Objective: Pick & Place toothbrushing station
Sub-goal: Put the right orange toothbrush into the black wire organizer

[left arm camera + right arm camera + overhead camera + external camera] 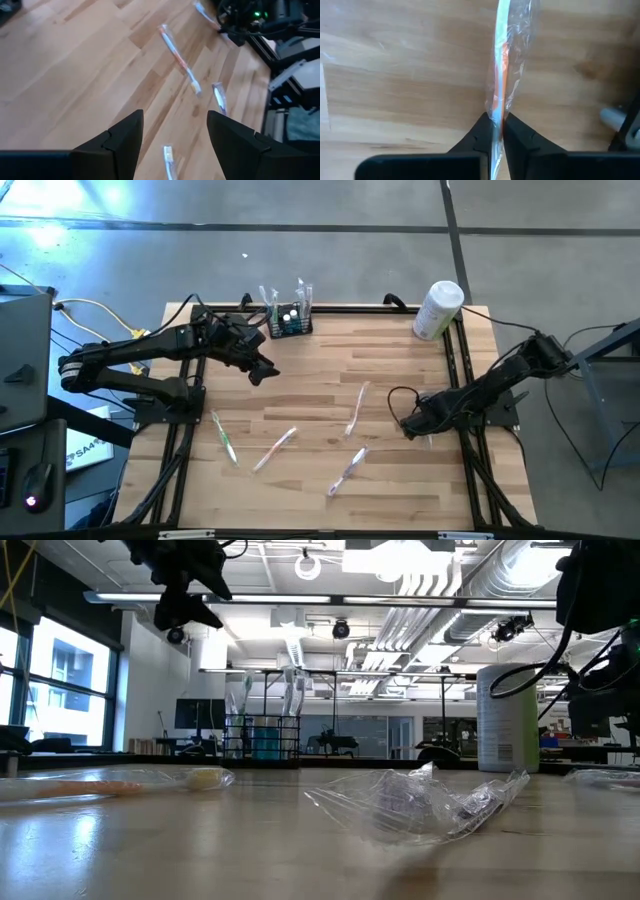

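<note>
At the table's right edge, the right gripper (496, 131) sits low, its fingers clenched on a wrapped toothbrush (501, 75) with an orange handle. The wrist view shows the pads pinching the wrapped brush partway along, with the brush running on both sides of the fingertips. The left gripper (175, 137) hovers above the table's left half with fingers spread and nothing between them. The station (290, 320) stands at the far edge, left of centre, already carrying a few upright brushes; a white container (437, 310) stands well apart to its right.

Judgement: the step in hand is lifting this brush for carriage to the station. The grip appears to be partway along the brush and partly on loose film, so the brush may swing or slip. A slow, straight lift is advisable, checking that the handle rises with the wrapper. Four other brushes (357, 408) lie on the table mostly clear of the line from gripper to station; the carry should pass above any in its way.
</note>
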Controlling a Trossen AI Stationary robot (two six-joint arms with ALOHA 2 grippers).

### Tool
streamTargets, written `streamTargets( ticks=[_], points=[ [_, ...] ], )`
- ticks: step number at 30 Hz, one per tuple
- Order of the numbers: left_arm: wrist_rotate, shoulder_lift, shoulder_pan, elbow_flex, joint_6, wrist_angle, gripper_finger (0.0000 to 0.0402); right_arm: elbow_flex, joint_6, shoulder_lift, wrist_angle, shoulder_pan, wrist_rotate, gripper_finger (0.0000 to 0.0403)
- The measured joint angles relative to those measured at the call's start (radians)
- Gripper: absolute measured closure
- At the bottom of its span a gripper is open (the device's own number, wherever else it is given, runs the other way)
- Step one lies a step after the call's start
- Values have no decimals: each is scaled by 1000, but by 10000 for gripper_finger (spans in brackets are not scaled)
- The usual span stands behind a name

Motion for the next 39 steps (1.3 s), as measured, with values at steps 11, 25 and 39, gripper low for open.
streamTargets(
  ticks=[11, 25, 39],
  points=[
    [58, 0, 0, 0, 2, 40, 186, 295, -161, -29, -221, 9, 189, 385],
    [235, 0, -29, 0, 101, 437, 186, 695, -778, -32, 122, -12, 714, 385],
    [7, 0, -224, 1, 236, 672, 186, 703, -1341, 6, 672, -51, 674, 385]
  ],
)
